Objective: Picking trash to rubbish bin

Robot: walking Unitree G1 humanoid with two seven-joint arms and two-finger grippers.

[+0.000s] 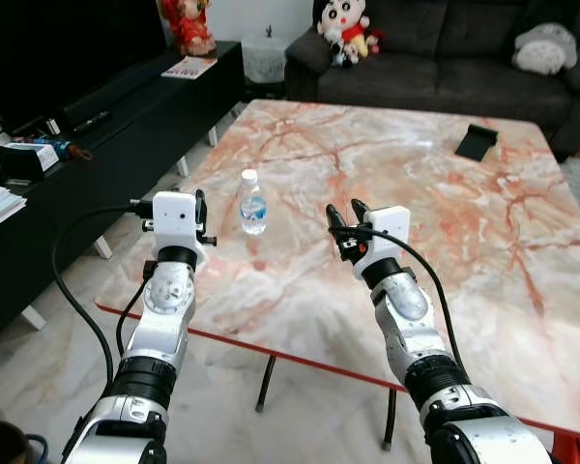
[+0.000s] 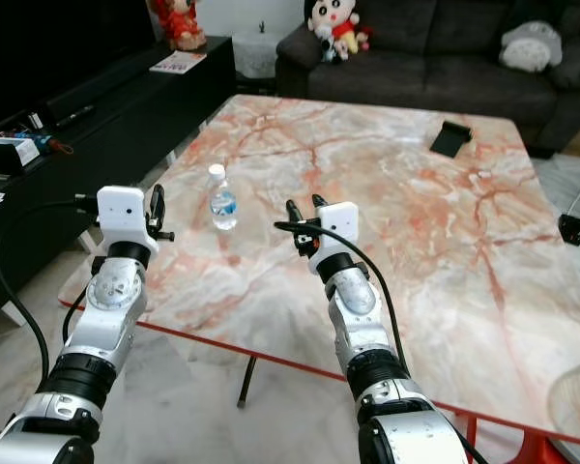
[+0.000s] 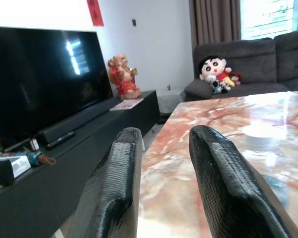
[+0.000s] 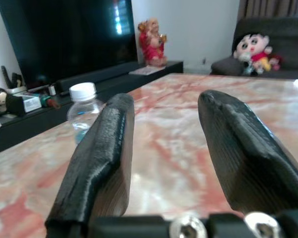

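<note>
Left gripper [image 1: 201,215]: fingers spread, empty, at the bench's [image 1: 483,280] near-left edge.
Right gripper [image 1: 345,216]: fingers spread, empty.
Bottle [image 1: 252,203]: upright on the bench, between both grippers, slightly ahead; left arm nearer.

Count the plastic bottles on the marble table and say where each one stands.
1. A small clear plastic water bottle with a white cap stands upright on the red-veined marble table, near its left edge, between the two raised grippers.
</note>
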